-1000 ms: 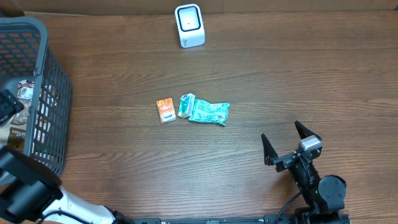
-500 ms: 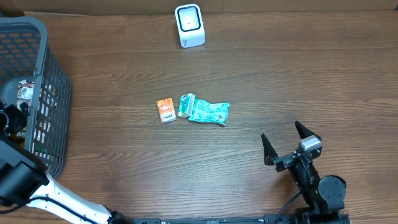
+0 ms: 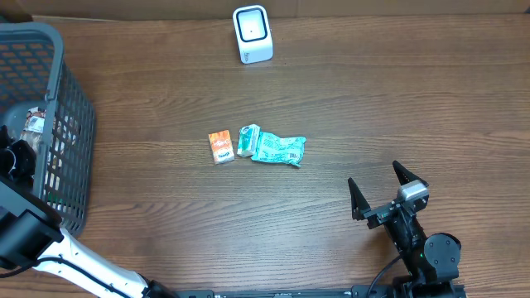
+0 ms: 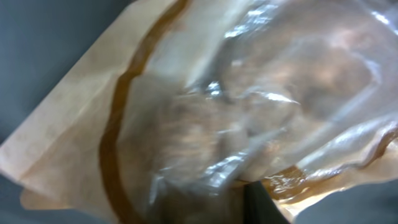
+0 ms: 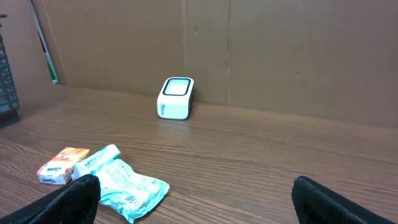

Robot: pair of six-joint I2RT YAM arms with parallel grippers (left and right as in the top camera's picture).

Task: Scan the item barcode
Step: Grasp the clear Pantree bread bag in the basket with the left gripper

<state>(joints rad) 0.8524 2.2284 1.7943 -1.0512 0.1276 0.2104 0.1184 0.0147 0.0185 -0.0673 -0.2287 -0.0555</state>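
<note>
A brown paper snack bag (image 4: 186,106) with a clear window fills the left wrist view, pressed close to the camera. One dark finger (image 4: 261,205) of my left gripper (image 3: 14,157) bites into its crumpled lower edge near mid-frame; the other finger is hidden behind the bag. That gripper is down inside the grey basket (image 3: 76,124), shut on the bag. The white scanner (image 3: 252,34) stands at the table's far edge, also seen in the right wrist view (image 5: 175,98). My right gripper (image 3: 387,192) rests open at the front right, holding nothing (image 5: 199,199).
An orange box (image 3: 220,146), a small teal carton (image 3: 248,139) and a teal wrapped pack (image 3: 281,150) lie together mid-table. More items sit in the basket (image 3: 37,122). A cardboard wall (image 5: 280,50) backs the table.
My left gripper has sunk a little lower inside the basket and closed its jaws on the snack bag. The right arm and the items on the table have not moved.
</note>
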